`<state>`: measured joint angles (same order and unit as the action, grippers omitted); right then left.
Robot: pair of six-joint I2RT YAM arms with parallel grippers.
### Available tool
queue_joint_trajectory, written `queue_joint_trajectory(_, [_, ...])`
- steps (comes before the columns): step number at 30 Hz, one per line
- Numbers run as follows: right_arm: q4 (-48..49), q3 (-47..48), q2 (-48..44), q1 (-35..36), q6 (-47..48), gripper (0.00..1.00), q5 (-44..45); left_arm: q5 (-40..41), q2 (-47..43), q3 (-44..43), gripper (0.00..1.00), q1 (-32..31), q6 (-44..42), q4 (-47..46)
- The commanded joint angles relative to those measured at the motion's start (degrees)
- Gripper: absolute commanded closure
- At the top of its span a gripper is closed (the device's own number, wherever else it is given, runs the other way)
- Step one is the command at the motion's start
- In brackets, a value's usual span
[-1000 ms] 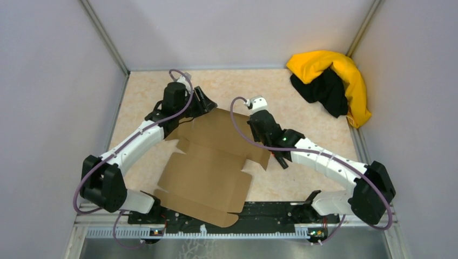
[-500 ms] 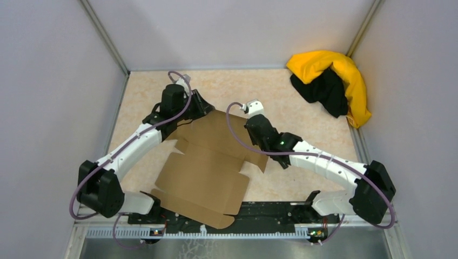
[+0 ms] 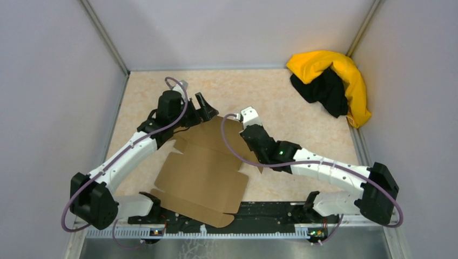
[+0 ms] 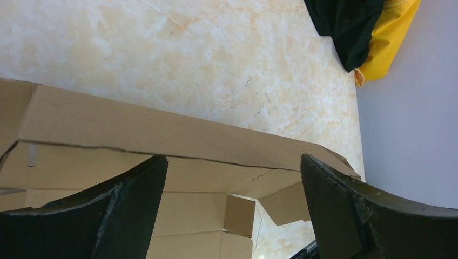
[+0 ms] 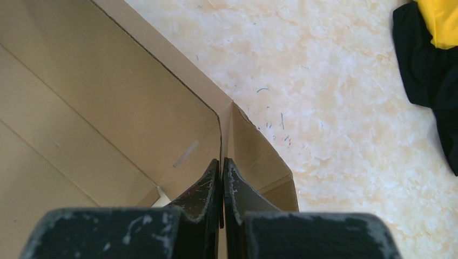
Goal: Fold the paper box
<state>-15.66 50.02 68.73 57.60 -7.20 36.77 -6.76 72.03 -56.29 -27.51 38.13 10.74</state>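
Observation:
The paper box [image 3: 202, 172] is a brown die-cut cardboard sheet lying mid-table, its near end over the arms' base rail. Its far flap [image 4: 135, 121] stands raised along a crease. My left gripper [image 3: 208, 110] hovers at the sheet's far edge, and in its wrist view the left gripper [image 4: 232, 162] is wide open with the flap under the gap, touching neither finger. My right gripper [image 3: 253, 131] points at a slant at the far right corner. In its wrist view the right gripper [image 5: 222, 160] is shut on the thin upright cardboard edge [image 5: 221, 135] where two panels meet.
A yellow-and-black cloth heap [image 3: 329, 81] lies in the far right corner against the wall, also showing as the cloth heap [image 4: 367, 27] at the top right. Grey walls close in the left, far and right sides. The black base rail [image 3: 270, 210] runs along the near edge.
The left gripper has let go and opened wide, pulling slightly back from the far flap. The right gripper, still shut, moved left and nearer, bringing the far right corner of the cardboard with it.

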Motion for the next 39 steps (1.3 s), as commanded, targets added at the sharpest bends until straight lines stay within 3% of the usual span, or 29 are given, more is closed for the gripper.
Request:
queue_joint_trajectory(1, [3.46, -0.63, -1.91, 2.01, 0.91, 1.00, 2.99, 0.59, -1.78, 1.00, 0.01, -0.97, -0.53, 0.64])
queue_joint_trajectory(3, [4.25, -1.16, -2.09, 2.93, 1.61, 1.00, 3.75, 0.57, -1.72, 1.28, 0.06, -1.18, -0.42, 0.59])
queue_joint_trajectory(6, [5.64, -1.80, -2.28, 4.83, 2.67, 1.00, 5.49, -0.18, -1.57, 2.08, 0.24, -1.23, 0.04, -0.12])
queue_joint_trajectory(10, [8.38, -3.49, -2.88, 7.08, 4.19, 1.00, 7.99, -0.34, -1.62, 3.03, 0.60, -1.41, 0.57, -0.35])
queue_joint_trajectory(15, [10.27, -5.21, -4.34, 7.40, 4.09, 1.00, 7.33, 1.56, -2.58, 4.31, 0.78, -1.49, 1.06, 0.01])
queue_joint_trajectory(17, [10.87, -5.53, -5.45, 7.35, 4.03, 0.96, 6.71, 3.59, -3.91, 5.36, 0.82, -1.51, 1.41, -0.32])
queue_joint_trajectory(22, [10.99, -5.89, -11.21, 7.37, 4.18, 0.60, 6.95, 7.64, -6.91, 7.51, 0.86, -1.53, 1.96, -1.08])
queue_joint_trajectory(26, [10.52, -6.22, -18.04, 7.08, 3.94, 0.46, 6.82, 9.40, -7.52, 8.08, 0.86, -1.62, 2.06, -0.85])
queue_joint_trajectory(29, [9.18, -7.42, -23.47, 3.75, 1.06, 0.44, 2.84, 11.10, -7.85, 8.39, 0.86, -1.61, 1.76, -0.85])
queue_joint_trajectory(32, [8.84, -10.91, -28.25, -1.38, -2.63, 0.52, -3.02, 11.97, -7.94, 7.98, 0.85, -1.60, 1.46, -0.84])
queue_joint_trajectory(36, [10.45, -17.35, -32.10, -5.87, -5.60, 0.53, -9.58, 13.49, -8.68, 8.22, 0.87, -1.56, 1.08, -1.16])
queue_joint_trajectory(39, [14.20, -20.64, -31.36, -7.46, -5.35, 0.51, -15.16, 14.50, -9.44, 8.26, 0.80, -1.51, 0.62, -1.98])
